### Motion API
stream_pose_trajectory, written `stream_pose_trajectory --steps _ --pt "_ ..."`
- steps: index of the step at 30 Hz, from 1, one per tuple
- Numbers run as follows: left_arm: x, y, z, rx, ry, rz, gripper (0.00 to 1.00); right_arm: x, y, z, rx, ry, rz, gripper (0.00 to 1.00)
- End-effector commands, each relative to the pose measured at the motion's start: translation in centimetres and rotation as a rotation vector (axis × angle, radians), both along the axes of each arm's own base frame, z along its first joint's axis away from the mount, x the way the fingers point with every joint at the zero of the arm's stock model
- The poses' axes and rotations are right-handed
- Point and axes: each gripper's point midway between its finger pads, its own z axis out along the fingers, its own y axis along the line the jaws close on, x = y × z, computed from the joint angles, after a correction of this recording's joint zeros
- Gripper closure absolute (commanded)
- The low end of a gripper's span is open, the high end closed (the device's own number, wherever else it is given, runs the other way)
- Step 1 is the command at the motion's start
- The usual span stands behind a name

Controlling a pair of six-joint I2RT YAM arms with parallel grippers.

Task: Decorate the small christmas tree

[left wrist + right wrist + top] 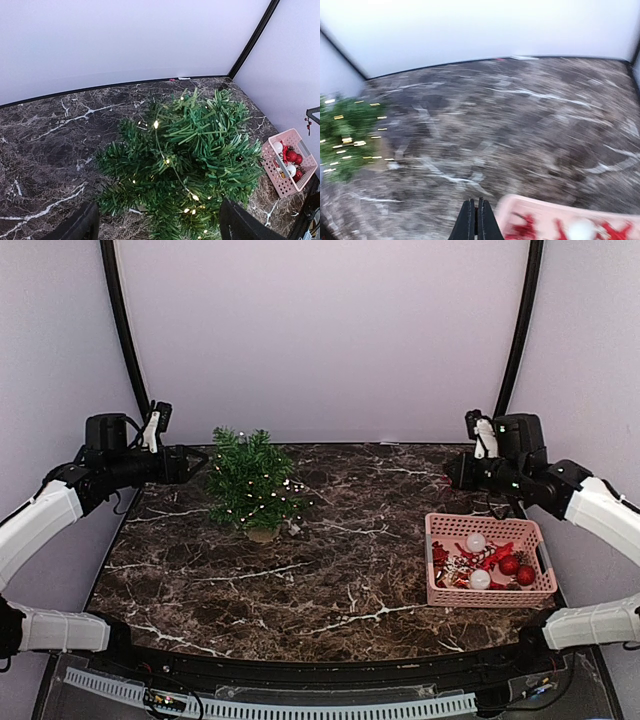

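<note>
While the tree (250, 483) stands toward the table's (350, 570) far-left corner, the left gripper (198, 461) gapes wide just beside it and could topple it. The right gripper (475, 220), pinched shut near the basket (486, 519), carries a small red ornament.

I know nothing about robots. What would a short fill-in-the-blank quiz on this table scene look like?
The small christmas tree stands on the ____ half of the table.
The ornaments lie in a ____ basket.
The right gripper has its jaws ____.
The left gripper, facing the tree, has its jaws ____.
Missing words: left; pink; shut; open.
</note>
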Motion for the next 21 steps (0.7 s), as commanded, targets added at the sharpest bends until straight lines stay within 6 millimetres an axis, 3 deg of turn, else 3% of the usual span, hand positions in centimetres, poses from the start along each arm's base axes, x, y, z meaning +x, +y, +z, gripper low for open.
stream_pose_trajectory --steps 1,7,11,15,21 --pt "-0.2 0.0 0.5 -0.019 -0.022 -0.001 0.15 0.0 9.7 6.1 0.212 -0.175 0.249 1.0" --pt "-0.3 0.4 0.5 -0.006 -0.032 0.018 0.15 -0.6 22.3 10.9 0.3 -0.301 0.499 1.0" --pt "-0.4 0.5 0.3 -0.006 -0.031 0.024 0.15 -1.1 28.9 12.6 0.322 -0.368 0.608 1.0" --pt "-0.5 0.5 0.2 -0.008 -0.031 0.022 0.16 -1.6 33.3 14.3 0.375 -0.442 0.669 1.0" --pt "-0.6 0.4 0.1 -0.012 -0.027 0.018 0.16 -1.5 36.8 15.0 0.455 -0.509 0.703 1.0"
